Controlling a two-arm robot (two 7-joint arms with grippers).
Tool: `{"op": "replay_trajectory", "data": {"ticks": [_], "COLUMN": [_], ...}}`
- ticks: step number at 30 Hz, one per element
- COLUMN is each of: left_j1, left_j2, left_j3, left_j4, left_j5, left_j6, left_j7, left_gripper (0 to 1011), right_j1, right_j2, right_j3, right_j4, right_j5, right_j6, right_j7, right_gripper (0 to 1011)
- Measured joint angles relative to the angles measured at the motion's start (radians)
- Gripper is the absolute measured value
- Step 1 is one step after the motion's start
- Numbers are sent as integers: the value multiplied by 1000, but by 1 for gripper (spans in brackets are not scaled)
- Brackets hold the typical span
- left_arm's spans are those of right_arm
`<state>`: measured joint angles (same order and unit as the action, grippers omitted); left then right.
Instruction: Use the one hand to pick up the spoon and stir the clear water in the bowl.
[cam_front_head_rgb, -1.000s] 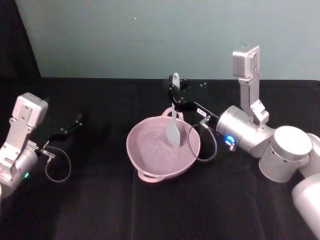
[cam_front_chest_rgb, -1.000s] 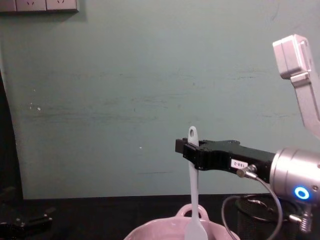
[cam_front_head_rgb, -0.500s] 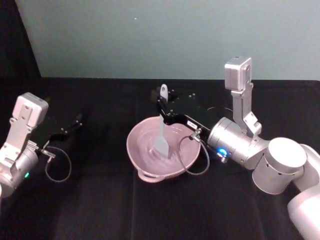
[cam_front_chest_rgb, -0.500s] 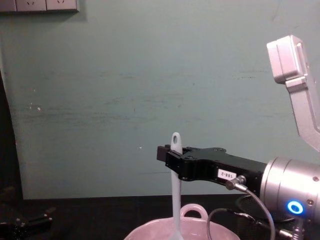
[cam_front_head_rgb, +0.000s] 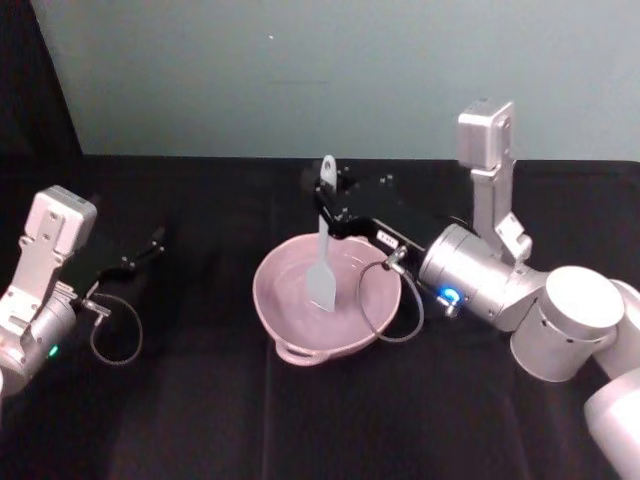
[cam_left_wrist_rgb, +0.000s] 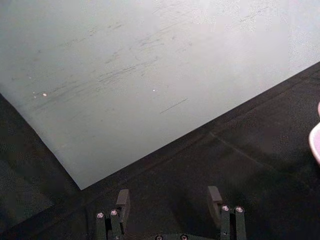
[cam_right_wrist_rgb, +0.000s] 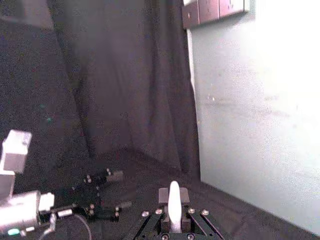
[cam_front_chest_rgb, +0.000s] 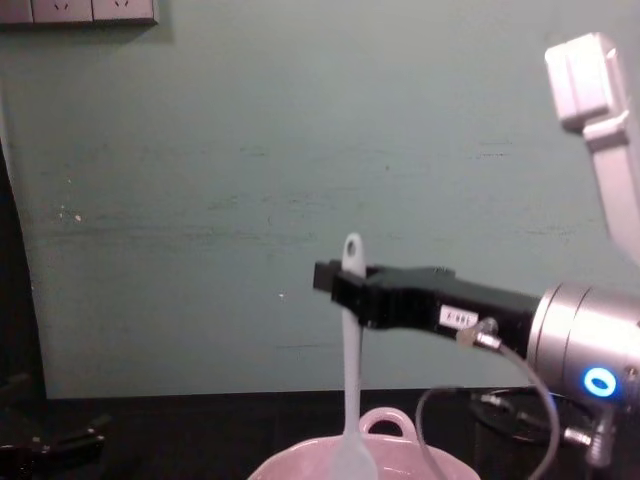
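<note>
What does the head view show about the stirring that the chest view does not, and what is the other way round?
Head view, not chest: the bowl's whole rim and inside, with the spoon's flat head down in it. Chest view, not head: the wall sockets, and the spoon standing upright as seen from the side. Both: the right gripper shut on the spoon's handle just below its hole. The left gripper rests open at the left of the table.

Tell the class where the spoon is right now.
In the head view the spoon stands upright in the middle, its head down inside the pink bowl, its handle pinched by the right gripper from the right. The left gripper is parked far left.
</note>
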<state>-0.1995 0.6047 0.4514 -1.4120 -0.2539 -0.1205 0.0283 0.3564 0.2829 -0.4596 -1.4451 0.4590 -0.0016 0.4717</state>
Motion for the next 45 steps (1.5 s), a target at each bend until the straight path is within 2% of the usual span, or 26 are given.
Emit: {"op": "replay_trajectory", "data": {"ticks": [4,10,14,23,29,33,40,45], "left_j1": [0,0,0,0,0,0,0,0], "left_j2": [0,0,0,0,0,0,0,0], "left_j3": [0,0,0,0,0,0,0,0], "left_j4": [0,0,0,0,0,0,0,0], "left_j5": [0,0,0,0,0,0,0,0], "left_j6": [0,0,0,0,0,0,0,0], "left_j7": [0,0,0,0,0,0,0,0], "left_gripper": [1011,1011,1011,1011,1011,1011,1011,1011], "right_j1": [1,18,26,13,-27,-42,-62,-69], "right_j2": [19,42,70,122,148,149,126,97], "right_j3": [16,42,72,146,203,216,234,241], "right_j4": [-62,-118,-154,-174,-155,-137,-60,11], "right_j5": [12,24,35,62,92,106,163,228], "right_j6": [17,32,44,48,35,29,17,13], "right_j7": [-12,-30,-48,-79,-98,-99,-87,-63], "right_gripper": [114,114,114,114,114,114,114,114]}}
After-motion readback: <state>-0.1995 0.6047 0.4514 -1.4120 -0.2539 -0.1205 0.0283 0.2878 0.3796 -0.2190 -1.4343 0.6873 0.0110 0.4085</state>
